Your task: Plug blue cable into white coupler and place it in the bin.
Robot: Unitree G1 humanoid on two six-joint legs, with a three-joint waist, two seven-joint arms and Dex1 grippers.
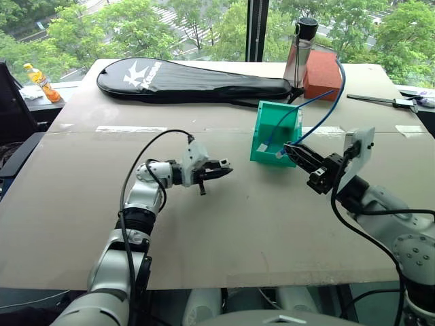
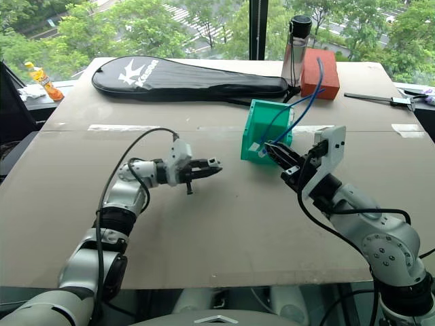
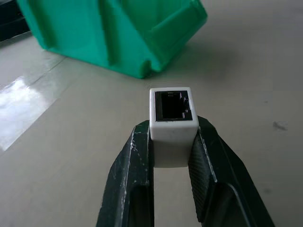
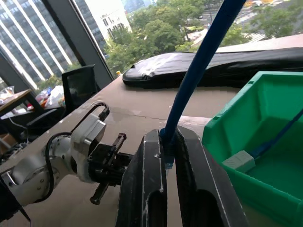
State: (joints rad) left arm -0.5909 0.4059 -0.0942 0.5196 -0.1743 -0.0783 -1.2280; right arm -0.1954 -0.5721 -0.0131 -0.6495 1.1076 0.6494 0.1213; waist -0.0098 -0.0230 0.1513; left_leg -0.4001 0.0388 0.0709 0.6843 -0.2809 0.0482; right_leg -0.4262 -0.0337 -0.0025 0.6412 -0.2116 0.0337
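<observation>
Clamped in the left gripper [image 1: 221, 169], the white coupler [image 3: 171, 124] hangs beside the bin [image 1: 274, 132]; right gripper [image 1: 293, 151] pinches the blue cable [image 1: 326, 112]. Line the plug squarely with the socket before pushing.

High-rise office used as a robot test space

Floor-to-ceiling windows [image 1: 204, 27] at twelve o'clock overlook treetops and towers; office chairs [image 4: 78, 87] and desks stand at nine o'clock beside the cardboard-covered table [image 1: 224, 224].
</observation>
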